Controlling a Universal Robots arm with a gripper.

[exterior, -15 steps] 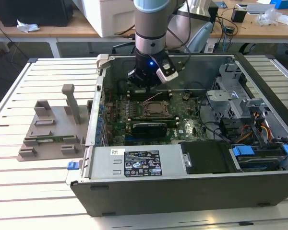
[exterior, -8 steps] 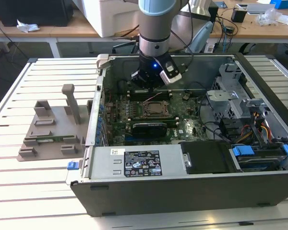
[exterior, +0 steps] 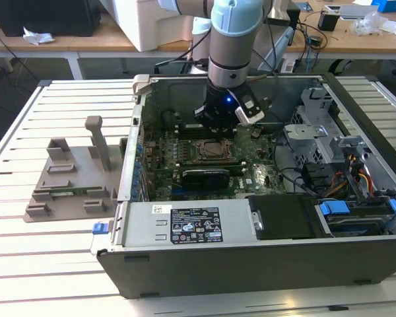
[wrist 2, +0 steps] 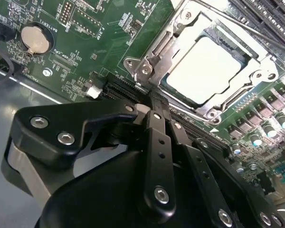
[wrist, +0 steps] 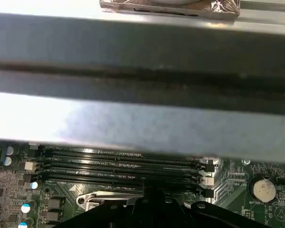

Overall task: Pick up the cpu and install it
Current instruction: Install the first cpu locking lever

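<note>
Black linkage bars of the gripper [wrist 2: 154,107] crowd the foreground in the second wrist view, their tips drawn together with nothing visible between them, hanging just beside one corner of the socket frame [wrist 2: 147,66]. Inside that frame the cpu [wrist 2: 211,69] lies flat, its pale metal top level and squared to the opening, so the chip already appears placed. Judging from this, the picking up and setting down look finished; whether the retention frame is latched over the chip cannot be told.

On the motherboard [wrist 2: 109,38], a coin cell battery [wrist 2: 33,39] sits well apart from the socket frame, on the far side from the gripper's reach. Memory slots [wrist: 123,166] run in dark parallel rows close to the socket frame in the first wrist view, with the case wall [wrist: 142,123] rising beyond them.

From the exterior view the arm [exterior: 232,39] reaches down into the open computer case [exterior: 251,257], the gripper [exterior: 226,113] poised just beyond the socket frame [exterior: 210,149]. A grey fixture [exterior: 72,178] rests on the bench [exterior: 26,277], right beside the case.
</note>
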